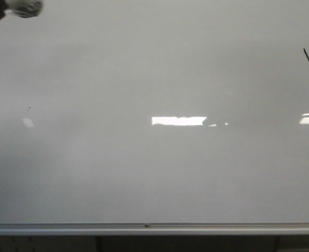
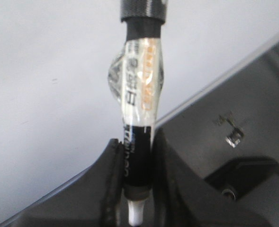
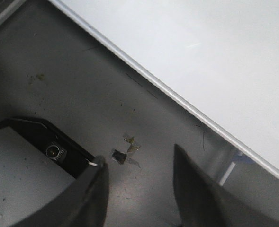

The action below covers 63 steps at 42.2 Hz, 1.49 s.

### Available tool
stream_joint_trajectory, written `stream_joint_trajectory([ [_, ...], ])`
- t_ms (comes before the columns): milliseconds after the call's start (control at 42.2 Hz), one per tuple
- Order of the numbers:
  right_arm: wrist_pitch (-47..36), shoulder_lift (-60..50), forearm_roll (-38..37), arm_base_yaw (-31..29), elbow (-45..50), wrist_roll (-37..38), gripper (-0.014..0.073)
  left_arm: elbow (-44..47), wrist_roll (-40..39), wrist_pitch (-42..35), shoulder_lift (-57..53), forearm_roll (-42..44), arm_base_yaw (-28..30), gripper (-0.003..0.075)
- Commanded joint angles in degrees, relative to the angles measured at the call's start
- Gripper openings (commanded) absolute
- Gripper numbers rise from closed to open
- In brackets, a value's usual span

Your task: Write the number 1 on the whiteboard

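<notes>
The whiteboard fills the front view, glossy pale grey with a silver rail along its near edge. The number 1 is a short slanted black stroke at the far right of the board. My left gripper is shut on a black marker wrapped in clear tape, with the board behind it. A taped part of it shows at the front view's top left corner. My right gripper is open and empty over the grey floor, off the board's edge. It does not show in the front view.
Bright rectangular light reflections lie across the board's middle and right. A tiny dark speck sits at the left. Under the right gripper lie a scrap of tape and a dark recessed base.
</notes>
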Motion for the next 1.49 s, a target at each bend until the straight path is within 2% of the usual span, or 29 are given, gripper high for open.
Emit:
stream_joint_trajectory([
  [0,-2.24,-1.65,-1.44,-1.48,-1.18,5.84,0.0354,3.36,-2.31,-10.11,-4.1,-0.35,6.91,-0.002],
  [142,-2.35,-2.5,-4.01,-2.06,-1.18,13.23,0.0354,9.32,-2.4,-19.22,-4.91,-2.9,15.87,-0.002],
  [332,-3.52,-2.5,-4.01,-2.06,-1.18,13.41,0.0354,13.02,-2.4,-28.53,-1.33,-8.41,22.9,-0.002],
  [711,-4.92,-2.5,-4.01,-2.06,-1.13,13.41,0.0354,12.66,-2.3,-49.29,15.43,-8.5,20.64,-0.002],
  [1042,-4.85,-2.5,-4.01,-2.06,-0.94,13.41,0.0354,8.7,-1.94,-45.38,21.64,-8.5,20.65,-0.001],
  [1208,-4.85,-2.5,-4.01,-2.06,-0.94,13.41,0.0354,8.72,-1.94,-45.07,23.01,-8.5,20.65,0.0102],
  [1421,-4.73,-2.5,-4.01,-2.06,-0.94,13.41,0.0354,8.72,-1.94,-44.09,22.78,-8.5,20.65,0.0347],
  [1468,-4.73,-2.5,-4.01,-2.06,-0.94,13.41,0.0354,8.72,-1.94,-43.82,22.56,-8.5,20.65,0.0379],
])
